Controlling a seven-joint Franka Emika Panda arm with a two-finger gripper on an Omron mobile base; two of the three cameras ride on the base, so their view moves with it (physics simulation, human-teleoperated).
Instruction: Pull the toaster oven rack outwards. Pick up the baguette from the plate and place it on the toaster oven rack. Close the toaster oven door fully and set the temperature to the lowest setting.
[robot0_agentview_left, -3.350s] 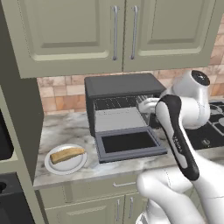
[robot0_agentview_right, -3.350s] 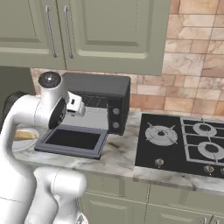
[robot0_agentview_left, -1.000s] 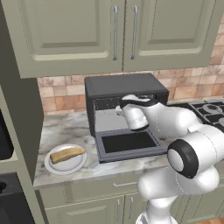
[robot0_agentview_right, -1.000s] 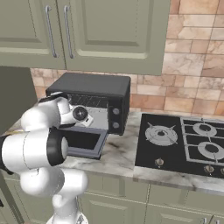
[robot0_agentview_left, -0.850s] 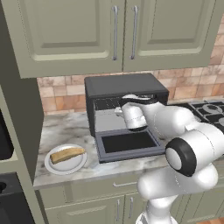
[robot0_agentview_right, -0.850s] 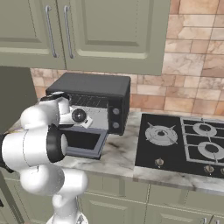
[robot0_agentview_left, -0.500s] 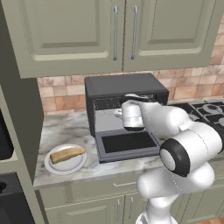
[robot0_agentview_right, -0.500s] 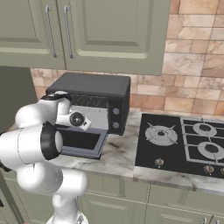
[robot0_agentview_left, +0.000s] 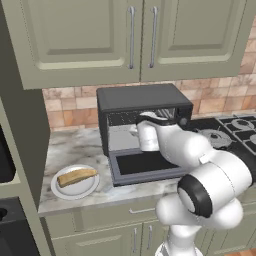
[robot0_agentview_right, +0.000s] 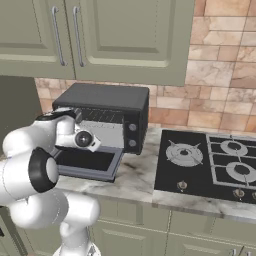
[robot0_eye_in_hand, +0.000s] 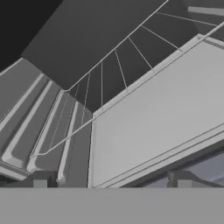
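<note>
The dark grey toaster oven (robot0_agentview_left: 141, 99) stands on the counter with its door (robot0_agentview_left: 145, 165) folded down flat. My wrist (robot0_agentview_left: 148, 136) sits at the mouth of the cavity, above the door. In the hand view the gripper (robot0_eye_in_hand: 111, 180) is open, its fingertips (robot0_eye_in_hand: 40, 178) wide apart with nothing between them. The wire rack (robot0_eye_in_hand: 114, 65) lies just ahead of them inside the oven, its front wire running diagonally. The baguette (robot0_agentview_left: 76, 176) lies on the white plate (robot0_agentview_left: 59, 189), left of the oven.
A gas hob (robot0_agentview_right: 210, 160) lies right of the oven (robot0_agentview_right: 107, 106). Cabinet doors (robot0_agentview_left: 135, 35) hang above the counter, with a brick wall (robot0_agentview_left: 65, 107) behind. A tall dark unit (robot0_agentview_left: 15, 150) borders the counter on the left.
My hand has swung from the oven's right side leftwards to the middle of the open cavity and edged a little further in. Oven, door, plate and baguette have stayed put.
</note>
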